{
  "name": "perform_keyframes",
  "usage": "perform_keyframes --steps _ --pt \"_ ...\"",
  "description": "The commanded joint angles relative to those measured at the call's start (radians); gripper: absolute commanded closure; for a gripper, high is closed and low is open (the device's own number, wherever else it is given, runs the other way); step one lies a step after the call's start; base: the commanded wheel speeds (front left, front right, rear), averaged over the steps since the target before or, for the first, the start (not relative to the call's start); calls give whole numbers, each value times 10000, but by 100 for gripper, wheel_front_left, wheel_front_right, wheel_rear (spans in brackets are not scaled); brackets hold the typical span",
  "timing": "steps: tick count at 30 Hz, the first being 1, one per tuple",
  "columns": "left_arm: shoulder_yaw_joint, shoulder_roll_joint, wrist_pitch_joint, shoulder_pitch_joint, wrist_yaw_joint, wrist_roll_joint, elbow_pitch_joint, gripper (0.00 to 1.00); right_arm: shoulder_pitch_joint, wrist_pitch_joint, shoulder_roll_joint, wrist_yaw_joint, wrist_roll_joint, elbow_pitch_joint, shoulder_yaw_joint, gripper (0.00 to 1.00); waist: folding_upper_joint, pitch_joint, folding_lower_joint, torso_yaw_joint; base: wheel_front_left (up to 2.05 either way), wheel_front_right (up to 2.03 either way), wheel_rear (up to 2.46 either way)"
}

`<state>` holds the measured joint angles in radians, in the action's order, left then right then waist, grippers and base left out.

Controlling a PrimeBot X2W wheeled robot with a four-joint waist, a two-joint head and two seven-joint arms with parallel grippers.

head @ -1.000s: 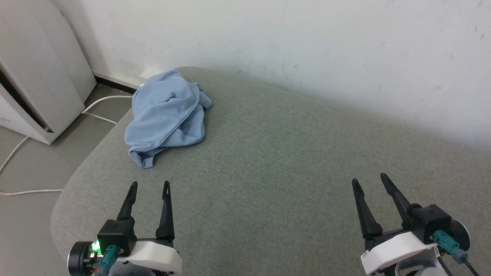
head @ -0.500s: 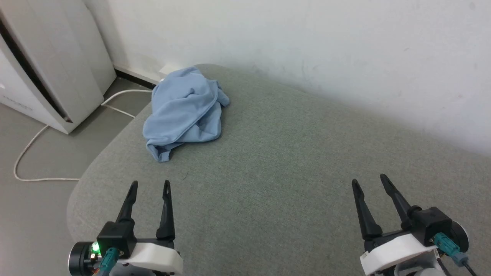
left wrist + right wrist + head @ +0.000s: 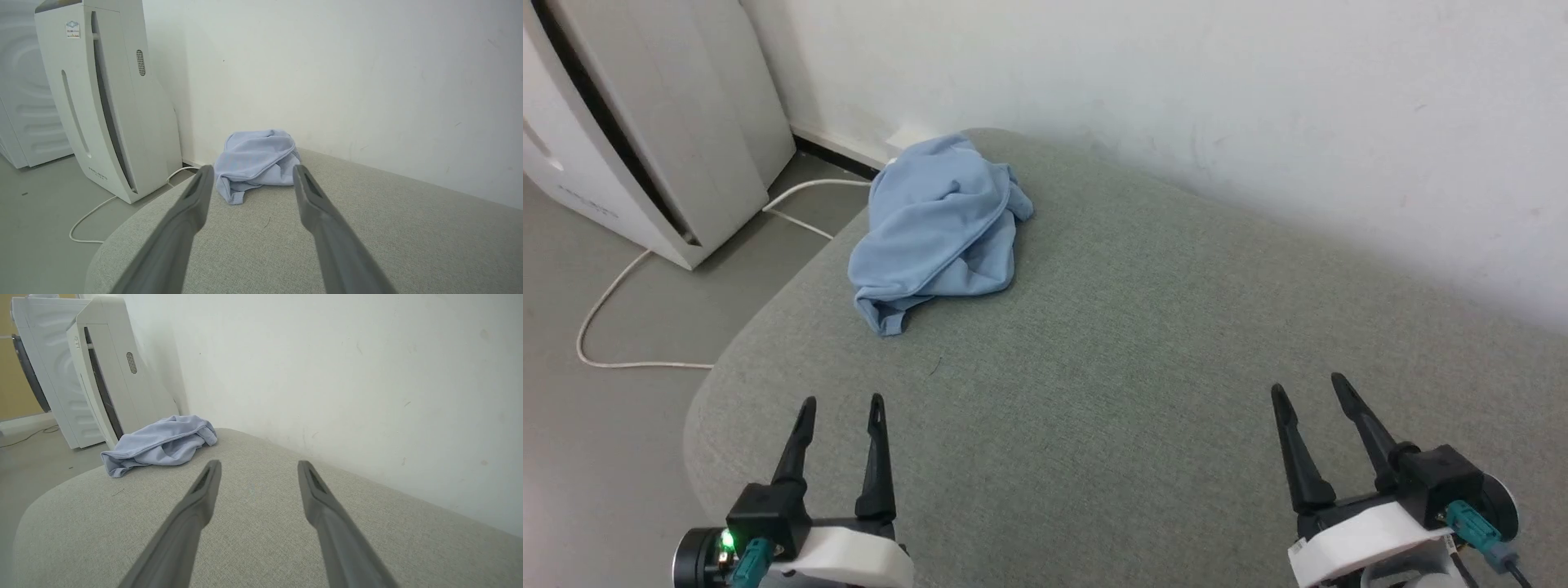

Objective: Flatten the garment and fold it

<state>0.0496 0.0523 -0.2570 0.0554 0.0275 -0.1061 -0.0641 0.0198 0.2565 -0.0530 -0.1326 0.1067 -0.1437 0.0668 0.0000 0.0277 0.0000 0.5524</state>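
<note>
Head view: the shirt [image 3: 939,233] is lying in a crumpled heap on the far left corner of the grey cushion [image 3: 1143,367], close to the wall. The heap is running long from the wall end down toward the cushion's left edge, with a narrow tail pointing at the robot. The left gripper [image 3: 842,400] is hovering well above the cushion at the near edge with its fingers spread and nothing between them. The shirt is sitting ahead of it and slightly to its right, well apart. The right gripper [image 3: 1307,385] is also spread and empty, and is much farther off across the cushion.

Left wrist view: the shirt [image 3: 255,161] is showing almost dead centre between the two open fingers, so this arm is already pointing at it. A white appliance [image 3: 106,106] is standing on the floor to the left.

Right wrist view: the shirt [image 3: 159,443] is lying off to the left of the open fingers, well apart.

Judgement: the left arm is nearer, and a straight reach forward looks like the coming move.
</note>
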Motion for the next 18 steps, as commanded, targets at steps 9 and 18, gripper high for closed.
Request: perform_keyframes --steps 9,18 --pt "83 3 -47 -140 -197 -45 -300 0 1 53 28 19 -96 4 -47 0 0 -198 0 -216 0 0 0" --pt "202 695 351 -1957 -1080 -308 -1693 0 -265 53 28 19 -561 283 126 0 0 -1390 0 -838 0 0 0"
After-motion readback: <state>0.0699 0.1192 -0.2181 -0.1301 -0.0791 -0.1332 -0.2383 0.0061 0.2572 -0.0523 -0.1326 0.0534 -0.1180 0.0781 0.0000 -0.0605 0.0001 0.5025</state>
